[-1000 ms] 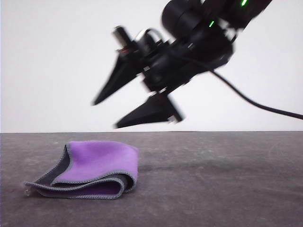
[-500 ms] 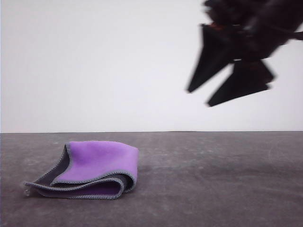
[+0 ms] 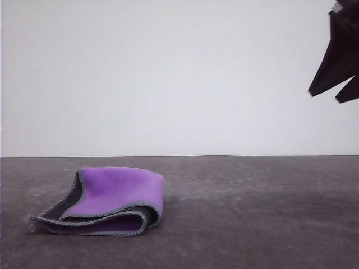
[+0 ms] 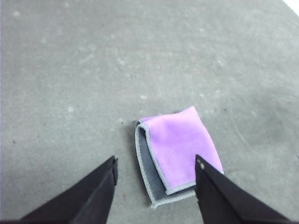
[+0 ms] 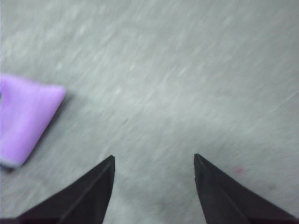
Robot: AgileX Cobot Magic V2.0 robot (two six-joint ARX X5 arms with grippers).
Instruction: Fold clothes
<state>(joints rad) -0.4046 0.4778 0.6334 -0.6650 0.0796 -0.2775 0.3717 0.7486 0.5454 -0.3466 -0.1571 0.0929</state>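
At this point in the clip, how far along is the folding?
Looks done: the cloth lies folded on the table, purple side up, grey layers stacked beneath. In hand: nothing; the right gripper is open, high at the right edge of the front view, and the left gripper hangs open out of that view. Left: probably nothing, unless another fold is wanted.

I see a dark grey worktop point(image 3: 252, 224), matte and faintly speckled with pale marks, running back to a plain white wall point(image 3: 168, 78) behind it.
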